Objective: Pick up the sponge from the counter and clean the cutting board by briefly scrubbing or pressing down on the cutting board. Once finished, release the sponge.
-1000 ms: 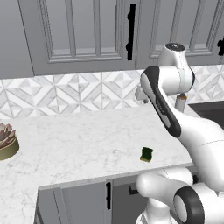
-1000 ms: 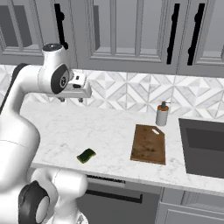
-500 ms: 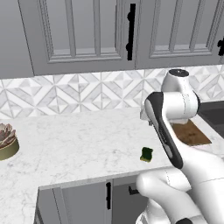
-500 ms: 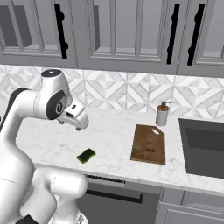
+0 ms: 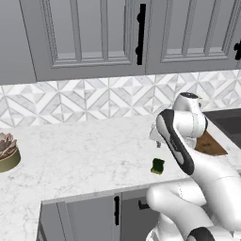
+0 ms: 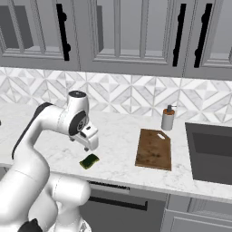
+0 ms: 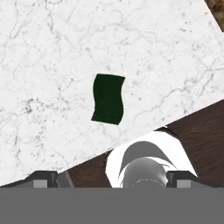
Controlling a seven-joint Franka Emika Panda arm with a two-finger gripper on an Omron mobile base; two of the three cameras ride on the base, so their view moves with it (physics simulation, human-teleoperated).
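The sponge (image 5: 157,166) (image 6: 89,161) lies flat on the white counter (image 5: 84,155) (image 6: 122,156) near its front edge, dark green side up. In the hand view the sponge (image 7: 108,98) sits straight ahead of my gripper (image 7: 111,178), whose two fingertips (image 7: 43,177) stand wide apart at the bottom. My gripper (image 6: 87,147) (image 5: 156,141) hangs a little above the sponge, open and holding nothing. The dark brown cutting board (image 6: 154,148) lies to the right of the sponge. In the left base view my arm hides part of the cutting board (image 5: 210,144); one board corner (image 7: 217,8) also shows in the hand view.
A soap dispenser (image 6: 168,118) stands behind the board. The dark sink (image 6: 212,152) is at the far right. A potted succulent (image 5: 6,151) sits at the counter's far left. The counter's front edge runs just past the sponge.
The arm has swung the hand down from near the backsplash to just above the sponge. The jaws have stayed wide open. The sponge and board have not moved.
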